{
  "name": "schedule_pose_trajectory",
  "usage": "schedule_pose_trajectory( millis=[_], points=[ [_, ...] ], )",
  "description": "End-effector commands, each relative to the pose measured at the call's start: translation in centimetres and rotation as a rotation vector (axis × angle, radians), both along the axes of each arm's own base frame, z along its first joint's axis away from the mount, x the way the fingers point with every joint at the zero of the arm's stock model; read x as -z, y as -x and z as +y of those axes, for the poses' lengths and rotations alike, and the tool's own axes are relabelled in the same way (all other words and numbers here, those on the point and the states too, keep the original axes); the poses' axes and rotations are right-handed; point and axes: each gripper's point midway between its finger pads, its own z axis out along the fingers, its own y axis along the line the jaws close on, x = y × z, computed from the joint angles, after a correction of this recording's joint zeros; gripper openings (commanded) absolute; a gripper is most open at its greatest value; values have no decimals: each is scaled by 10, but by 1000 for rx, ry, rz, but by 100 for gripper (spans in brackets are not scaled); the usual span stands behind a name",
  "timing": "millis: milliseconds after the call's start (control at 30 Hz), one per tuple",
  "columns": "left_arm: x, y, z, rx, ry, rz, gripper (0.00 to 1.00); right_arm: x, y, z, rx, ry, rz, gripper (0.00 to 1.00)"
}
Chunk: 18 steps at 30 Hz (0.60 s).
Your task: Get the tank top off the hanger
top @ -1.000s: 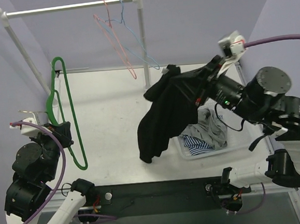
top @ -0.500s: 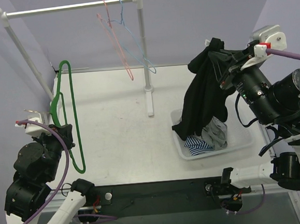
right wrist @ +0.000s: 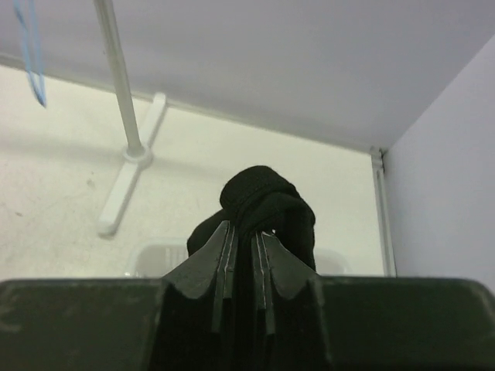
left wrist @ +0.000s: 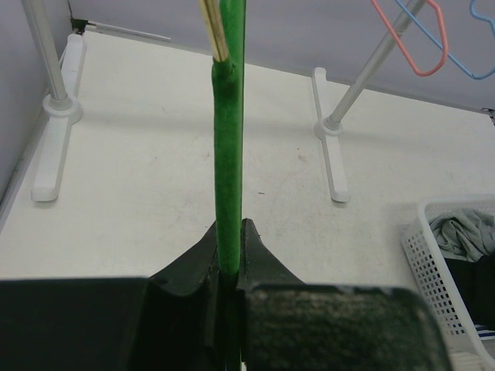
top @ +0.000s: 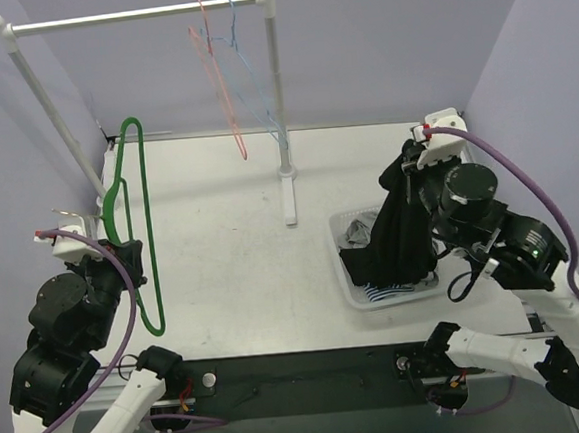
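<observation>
The black tank top [top: 401, 228] hangs from my right gripper [top: 411, 162], which is shut on a bunched fold of it [right wrist: 263, 202]. Its lower part rests inside the white basket [top: 347, 280]. The green hanger [top: 134, 219] is bare and stands upright at the left, clear of the top. My left gripper [top: 130, 257] is shut on the hanger's green bar [left wrist: 228, 170], which runs up between the jaws.
The basket also holds grey [top: 359, 233] and striped clothes [top: 386, 291]. A white clothes rack [top: 278, 97] stands at the back with a red hanger [top: 216, 72] and a blue hanger [top: 251, 79] on its rail. The rack's left pole [top: 57, 124] is close to the green hanger.
My right gripper has swung the tank top from above the table's middle to the right and down, so its lower part now lies in the basket. The left gripper and green hanger barely moved.
</observation>
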Motion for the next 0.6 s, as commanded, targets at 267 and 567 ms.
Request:
schedule_pose_trajectory(
  millis=[267,567],
  points=[
    [-7,-11,-6,12,-1,-11,0,176,4,-37,341,-384,375,0],
    [9,-19,-11,17,-29,45,0,260,16,-80,634,-476,451,0]
  ],
)
